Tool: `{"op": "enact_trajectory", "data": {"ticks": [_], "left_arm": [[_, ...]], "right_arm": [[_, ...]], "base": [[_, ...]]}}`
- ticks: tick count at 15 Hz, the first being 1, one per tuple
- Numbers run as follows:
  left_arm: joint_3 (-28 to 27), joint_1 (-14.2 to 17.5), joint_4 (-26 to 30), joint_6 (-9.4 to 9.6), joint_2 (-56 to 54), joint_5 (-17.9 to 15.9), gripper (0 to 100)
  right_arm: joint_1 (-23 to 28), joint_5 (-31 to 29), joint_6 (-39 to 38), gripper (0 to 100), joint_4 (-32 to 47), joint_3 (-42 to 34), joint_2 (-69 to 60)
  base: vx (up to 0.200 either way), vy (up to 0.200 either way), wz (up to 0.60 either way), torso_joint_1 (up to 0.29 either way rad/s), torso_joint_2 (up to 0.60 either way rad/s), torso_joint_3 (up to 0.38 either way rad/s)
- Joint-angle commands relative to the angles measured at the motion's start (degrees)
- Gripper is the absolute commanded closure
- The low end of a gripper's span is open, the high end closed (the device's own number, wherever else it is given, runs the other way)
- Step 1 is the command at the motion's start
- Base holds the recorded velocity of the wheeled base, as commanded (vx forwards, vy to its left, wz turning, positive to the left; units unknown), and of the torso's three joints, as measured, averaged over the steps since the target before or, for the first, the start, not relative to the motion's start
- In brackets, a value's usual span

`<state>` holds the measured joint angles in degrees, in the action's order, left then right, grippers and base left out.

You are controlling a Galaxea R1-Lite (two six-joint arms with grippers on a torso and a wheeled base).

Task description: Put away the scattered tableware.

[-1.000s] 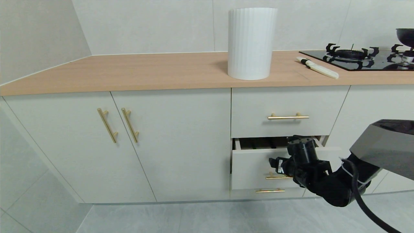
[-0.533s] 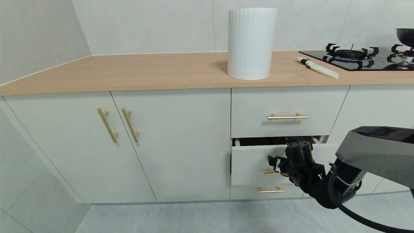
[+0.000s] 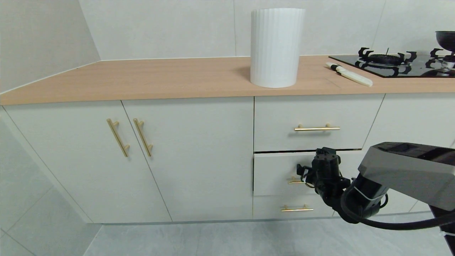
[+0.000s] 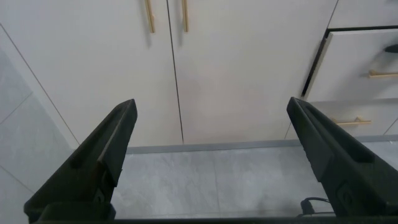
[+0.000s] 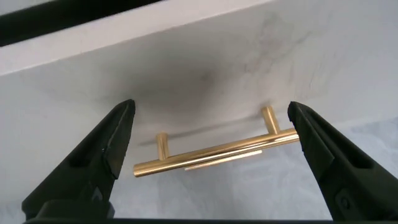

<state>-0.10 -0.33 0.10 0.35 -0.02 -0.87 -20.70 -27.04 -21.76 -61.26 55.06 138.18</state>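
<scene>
Wooden countertop (image 3: 142, 78) tops cabinets (image 3: 192, 160). Left of the middle drawer (image 3: 273, 174), the left gripper (image 4: 210, 109) gapes empty. The right gripper (image 5: 210, 112) spreads wide astride that drawer's brass handle (image 5: 214, 152), gripping nothing. Above the drawer, rightward, lies the cream knife (image 3: 349, 74). Shutting the drawer would likely not disturb it.

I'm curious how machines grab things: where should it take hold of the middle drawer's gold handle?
Probably the middle of the handle, between its two posts, coming straight from the front, jaws above and below: the bar lies level and stands off the drawer face, leaving room behind.
</scene>
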Motion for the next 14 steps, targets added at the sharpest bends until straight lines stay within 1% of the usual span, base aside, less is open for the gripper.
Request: {"op": "enact_trajectory", "data": {"ticks": [1, 3, 5, 12, 14], "left_arm": [[0.0, 0.0, 0.0, 0.00, 0.0, 0.1, 0], [0.0, 0.0, 0.0, 0.00, 0.0, 0.0, 0], [0.0, 0.0, 0.0, 0.00, 0.0, 0.0, 0], [0.0, 0.0, 0.0, 0.00, 0.0, 0.1, 0], [0.0, 0.0, 0.0, 0.00, 0.0, 0.1, 0]], "right_arm": [[0.7, -0.7, 0.0, 0, -1.2, 2.2, 2.2], [1.4, -2.2, 0.1, 0, -3.3, 4.5, 3.9], [1.6, -2.8, 0.0, 0, -3.4, 5.8, 4.2], [1.8, -2.8, 0.1, 0, -3.4, 5.3, 3.5], [1.8, -2.0, 0.3, 0, -2.6, 0.3, -0.4]], "base": [[0.000, 0.000, 0.00, 0.000, 0.00, 0.000], [0.000, 0.000, 0.00, 0.000, 0.00, 0.000], [0.000, 0.000, 0.00, 0.000, 0.00, 0.000], [0.000, 0.000, 0.00, 0.000, 0.00, 0.000], [0.000, 0.000, 0.00, 0.000, 0.00, 0.000]]}}
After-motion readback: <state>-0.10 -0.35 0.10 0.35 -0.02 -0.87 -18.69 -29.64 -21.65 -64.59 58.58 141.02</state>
